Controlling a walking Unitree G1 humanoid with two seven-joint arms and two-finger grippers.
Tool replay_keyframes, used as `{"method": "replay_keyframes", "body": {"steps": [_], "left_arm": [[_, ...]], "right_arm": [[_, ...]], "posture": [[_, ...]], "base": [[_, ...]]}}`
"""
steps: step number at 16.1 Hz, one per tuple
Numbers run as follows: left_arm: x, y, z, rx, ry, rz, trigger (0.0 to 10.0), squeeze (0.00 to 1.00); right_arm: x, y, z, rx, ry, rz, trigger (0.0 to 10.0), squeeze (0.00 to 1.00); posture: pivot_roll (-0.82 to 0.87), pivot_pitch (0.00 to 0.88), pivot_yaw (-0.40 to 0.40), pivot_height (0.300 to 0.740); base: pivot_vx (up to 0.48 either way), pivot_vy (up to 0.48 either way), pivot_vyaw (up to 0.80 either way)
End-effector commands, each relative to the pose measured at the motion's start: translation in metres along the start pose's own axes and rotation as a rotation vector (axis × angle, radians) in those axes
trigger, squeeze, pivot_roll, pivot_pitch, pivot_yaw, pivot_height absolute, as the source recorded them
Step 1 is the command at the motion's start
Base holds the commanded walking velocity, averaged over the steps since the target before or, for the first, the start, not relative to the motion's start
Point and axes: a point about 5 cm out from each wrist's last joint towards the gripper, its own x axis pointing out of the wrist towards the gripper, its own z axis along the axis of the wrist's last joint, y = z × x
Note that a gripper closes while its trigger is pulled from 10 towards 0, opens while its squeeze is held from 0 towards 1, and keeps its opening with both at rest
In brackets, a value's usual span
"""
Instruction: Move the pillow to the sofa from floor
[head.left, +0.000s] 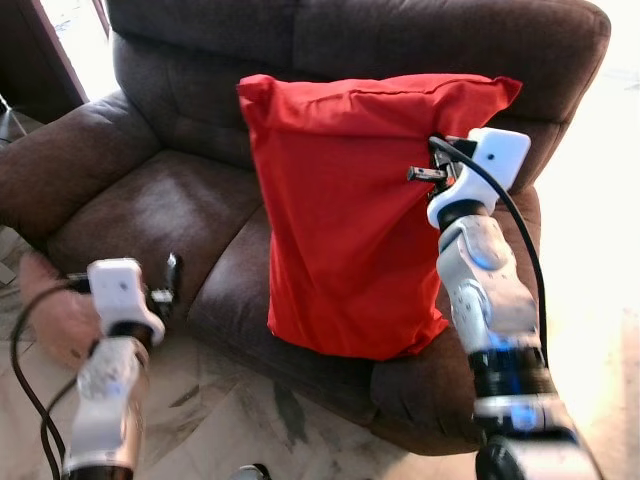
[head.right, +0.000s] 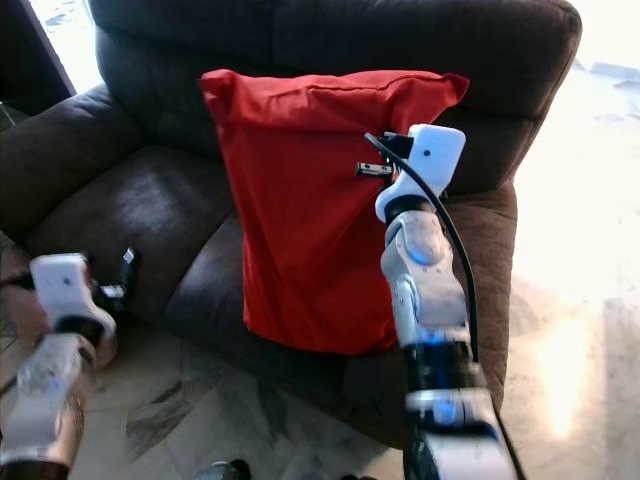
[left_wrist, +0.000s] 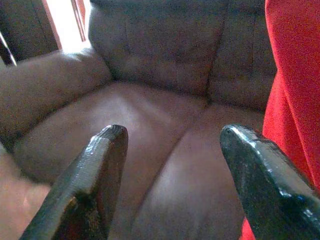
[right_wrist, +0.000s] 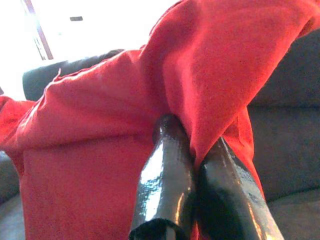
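A red pillow (head.left: 345, 210) stands upright on the right part of the brown sofa's seat (head.left: 150, 215), leaning toward the backrest. My right gripper (right_wrist: 187, 137) is shut on a fold of the pillow's cloth near its upper right side; its wrist (head.left: 480, 165) sits against the pillow's right edge. My left gripper (left_wrist: 172, 137) is open with nothing between its fingers, low at the seat's front left, aimed at the bare cushion. The pillow's edge (left_wrist: 295, 95) shows at the side of the left wrist view.
The sofa's left armrest (head.left: 70, 165) bulges at the left and its right armrest (head.left: 525, 215) lies behind my right arm. Marbled floor (head.left: 230, 425) runs in front of the sofa. A dark wooden frame (head.left: 40, 50) stands at the back left. Black cables trail from both arms.
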Motion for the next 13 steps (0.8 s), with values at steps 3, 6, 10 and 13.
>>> {"method": "replay_keyframes", "body": {"steps": [3,6,10,13], "left_arm": [[-0.014,-0.005,-0.009,0.003,0.065,0.007,10.0,0.0],[-0.022,-0.005,-0.008,-0.001,0.075,0.019,10.0,0.0],[-0.033,-0.007,-0.008,-0.009,0.09,0.036,10.0,0.0],[-0.04,-0.012,-0.009,-0.006,0.108,0.034,10.0,0.0]], "right_arm": [[0.016,-0.008,-0.017,-0.03,0.055,-0.026,10.0,0.0],[0.027,-0.012,-0.025,-0.049,0.097,-0.035,10.0,0.0],[0.029,-0.009,-0.041,-0.069,0.158,0.003,10.0,0.0],[0.028,-0.007,-0.05,-0.113,0.189,0.025,10.0,0.0]], "posture": [[0.17,0.154,-0.021,0.74],[0.18,0.152,-0.031,0.74],[0.2,0.171,-0.04,0.74],[0.22,0.188,-0.043,0.74]], "base": [[0.0,0.0,0.0],[0.0,0.0,0.0],[0.0,0.0,0.0],[0.0,0.0,0.0]]}}
